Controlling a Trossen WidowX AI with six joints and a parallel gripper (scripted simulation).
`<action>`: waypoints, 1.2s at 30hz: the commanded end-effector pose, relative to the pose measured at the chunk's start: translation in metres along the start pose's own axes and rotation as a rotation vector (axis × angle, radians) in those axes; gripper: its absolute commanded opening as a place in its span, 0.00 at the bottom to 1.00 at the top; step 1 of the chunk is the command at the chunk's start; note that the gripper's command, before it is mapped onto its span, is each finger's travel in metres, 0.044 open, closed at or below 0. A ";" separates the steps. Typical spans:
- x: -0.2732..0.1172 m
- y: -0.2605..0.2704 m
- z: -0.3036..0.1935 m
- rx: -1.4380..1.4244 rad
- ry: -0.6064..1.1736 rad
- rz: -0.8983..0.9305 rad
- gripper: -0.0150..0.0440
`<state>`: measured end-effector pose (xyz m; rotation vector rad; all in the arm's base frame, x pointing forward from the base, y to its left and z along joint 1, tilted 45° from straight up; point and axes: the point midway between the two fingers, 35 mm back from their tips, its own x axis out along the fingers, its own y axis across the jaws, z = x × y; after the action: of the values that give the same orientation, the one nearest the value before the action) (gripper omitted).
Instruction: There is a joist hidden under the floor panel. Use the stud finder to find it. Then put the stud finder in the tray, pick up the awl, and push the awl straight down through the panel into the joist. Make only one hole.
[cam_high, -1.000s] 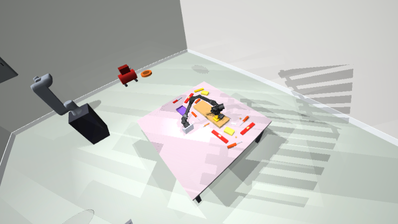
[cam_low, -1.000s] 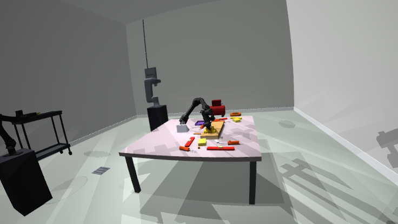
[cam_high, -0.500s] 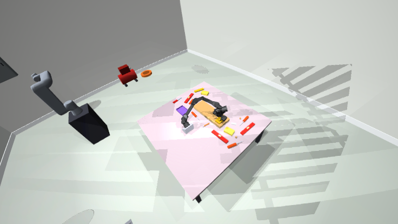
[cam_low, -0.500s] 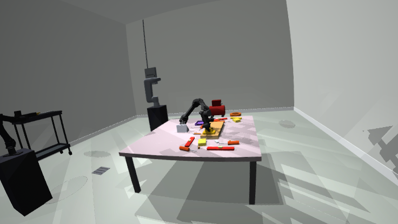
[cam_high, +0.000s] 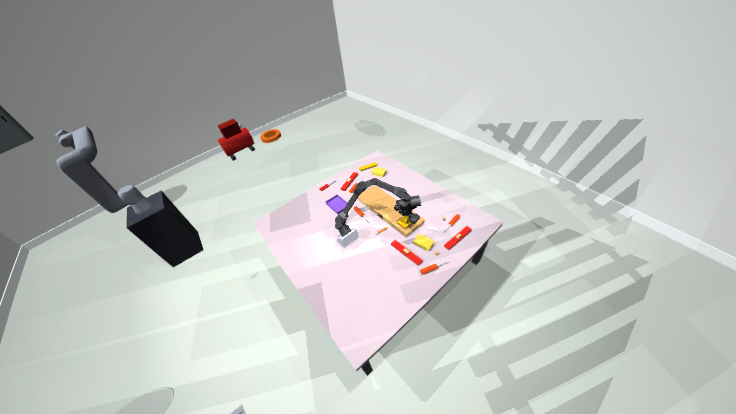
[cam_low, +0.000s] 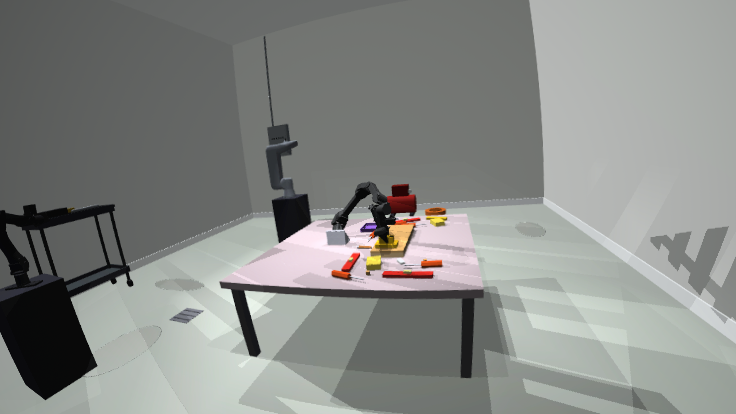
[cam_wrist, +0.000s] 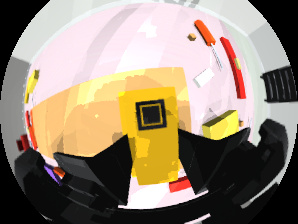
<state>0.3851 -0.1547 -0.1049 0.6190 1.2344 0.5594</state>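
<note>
In the middle of the top view, a bit right of center, the yellow stud finder (cam_high: 405, 221) (cam_low: 384, 244) (cam_wrist: 152, 155) is held over one end of the tan floor panel (cam_high: 376, 205) (cam_low: 404, 237) (cam_wrist: 75, 115). Whether it touches the wood cannot be told. The black gripper (cam_high: 406, 218) (cam_low: 383, 238) (cam_wrist: 150, 132) is clamped on it, one finger on each side, as is seen low in the wrist view. A dark square is seen on its top.

The stud finder looks like a stiff, boxy thing, likely light and made of plastic. It should not be squashed by a firm hold, but its flat sides could be a little slippery. It is best gripped by its two long sides, near the middle, so that it does not tip or twist. If it is pressed too hard on the wood, it might turn in the fingers.

The search for the joist seems to be the step in hand. The purple tray (cam_high: 337, 203) (cam_low: 368, 227) (cam_wrist: 53, 175) is seen left of the panel in the top view, and the stud finder is not in it yet. Which of the orange-handled tools is the awl cannot be told for sure. Its handle should be held tight and upright, since a thin tip could slide or lean.
</note>
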 end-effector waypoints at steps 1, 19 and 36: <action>-0.018 -0.004 0.007 -0.007 -0.014 -0.012 0.25; -0.087 -0.005 0.021 -0.006 -0.011 -0.015 0.25; -0.096 0.068 0.049 -0.168 0.002 -0.007 0.25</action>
<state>0.3998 -0.1896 -0.0021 0.5158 1.2043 0.6246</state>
